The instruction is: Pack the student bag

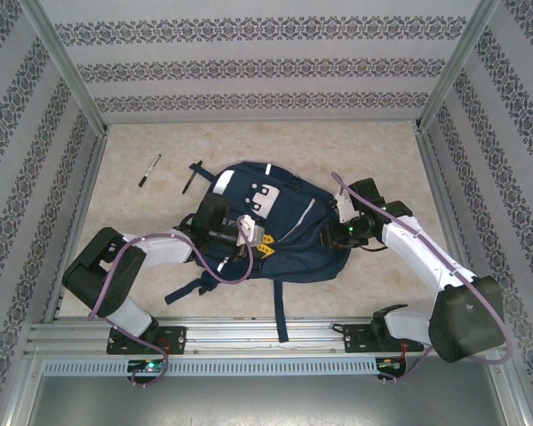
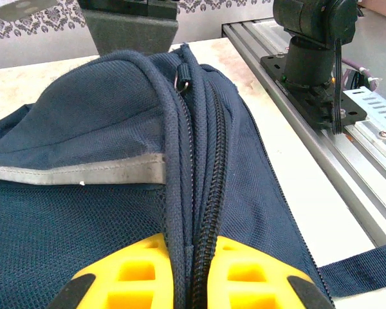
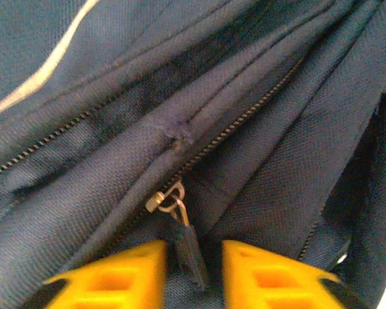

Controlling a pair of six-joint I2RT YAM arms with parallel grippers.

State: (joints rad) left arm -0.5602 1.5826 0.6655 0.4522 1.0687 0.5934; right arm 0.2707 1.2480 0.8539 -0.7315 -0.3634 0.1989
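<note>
The student bag, navy with thin white stripes, lies flat in the middle of the table. My left gripper is at its near left side. In the left wrist view its yellow fingers are shut on a raised fold of the student bag along the zipper. My right gripper is at the bag's right edge. In the right wrist view the dark zipper pull hangs from the metal slider between the yellow fingers, which stand apart with gaps beside the pull. The bag's inside is hidden.
A black and white pen and a dark pen lie on the table behind the bag's left side. A dark strap trails from the bag over the metal rail. Patterned walls close in the table.
</note>
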